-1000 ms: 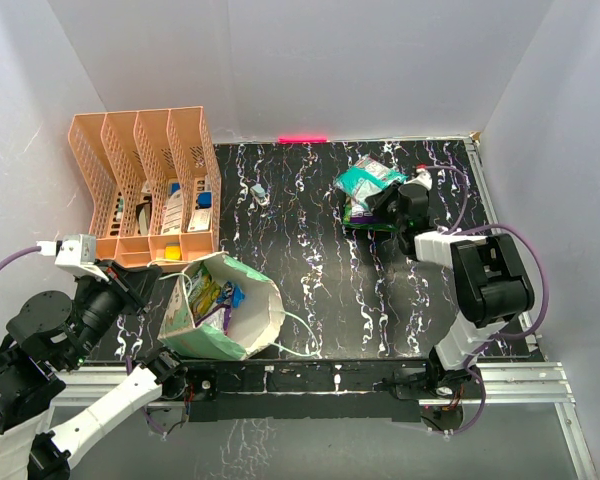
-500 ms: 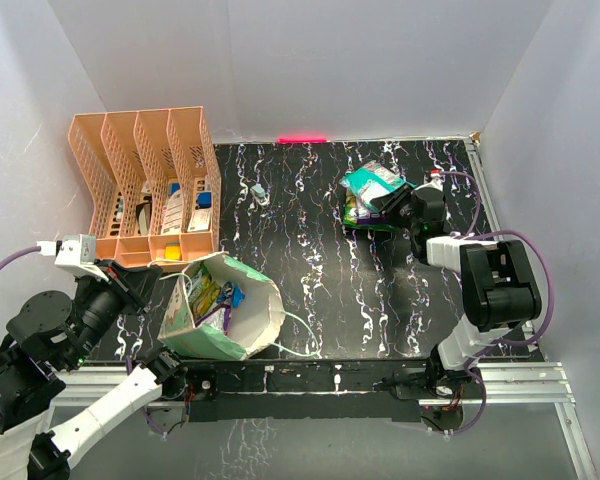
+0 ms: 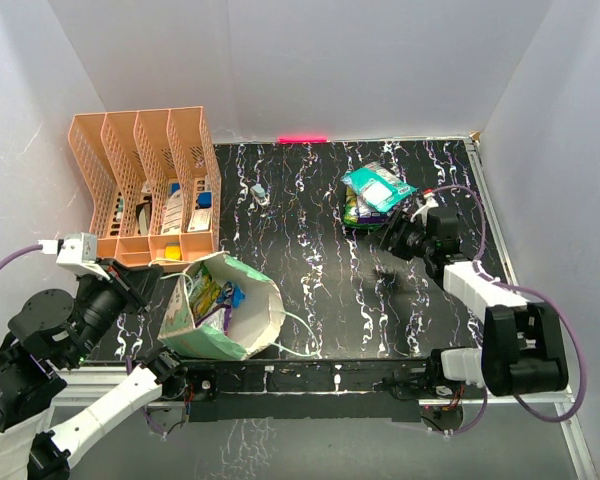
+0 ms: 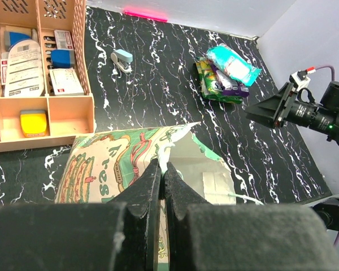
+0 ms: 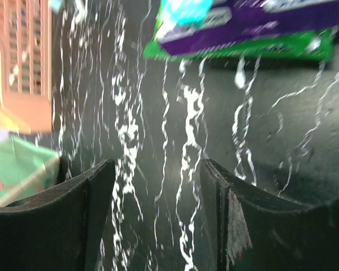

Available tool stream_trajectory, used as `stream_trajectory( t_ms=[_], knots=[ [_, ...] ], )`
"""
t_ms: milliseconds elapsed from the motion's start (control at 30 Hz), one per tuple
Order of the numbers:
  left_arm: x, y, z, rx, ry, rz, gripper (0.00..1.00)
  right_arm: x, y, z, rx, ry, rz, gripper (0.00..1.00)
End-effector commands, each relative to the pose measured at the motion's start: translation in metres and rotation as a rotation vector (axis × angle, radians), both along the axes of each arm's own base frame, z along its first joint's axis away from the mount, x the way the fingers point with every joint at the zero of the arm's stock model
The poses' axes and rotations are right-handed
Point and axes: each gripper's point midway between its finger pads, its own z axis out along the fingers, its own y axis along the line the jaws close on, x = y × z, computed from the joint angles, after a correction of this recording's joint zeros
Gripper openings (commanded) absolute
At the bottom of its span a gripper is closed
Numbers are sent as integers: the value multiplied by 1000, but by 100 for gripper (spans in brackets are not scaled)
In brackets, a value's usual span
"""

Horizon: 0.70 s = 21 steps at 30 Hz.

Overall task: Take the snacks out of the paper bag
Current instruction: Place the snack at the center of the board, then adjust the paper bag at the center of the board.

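The paper bag (image 3: 220, 312) lies tipped on its side at the near left, mouth facing right. My left gripper (image 3: 152, 283) is shut on its white string handle, and in the left wrist view the fingertips (image 4: 162, 167) pinch the handle. Inside it show a green-yellow snack (image 3: 208, 294) and a slim blue one (image 3: 236, 297). At the back right lies a pile of snacks (image 3: 375, 195), teal over purple over green, also seen as the pile (image 4: 226, 73) and the pile (image 5: 243, 28). My right gripper (image 3: 396, 240) is open just short of it, with nothing between its fingers (image 5: 158, 169).
An orange file rack (image 3: 145, 185) with small items in its slots stands at the back left, next to the bag. A small white-and-blue stapler (image 3: 260, 192) lies on the black marbled table (image 3: 310, 270). White walls close in on three sides.
My right gripper has opened, let go of the teal packet on the pile, and drawn back toward the near right. The left gripper and the bag have not moved.
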Motion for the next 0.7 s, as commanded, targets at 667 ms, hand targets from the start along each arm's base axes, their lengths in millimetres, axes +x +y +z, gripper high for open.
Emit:
stream_trajectory(
  t_ms=[667],
  knots=[
    [10,-20,-1,-11,104,-15,0,-139,283,138,-461,-730,1009,81]
  ],
)
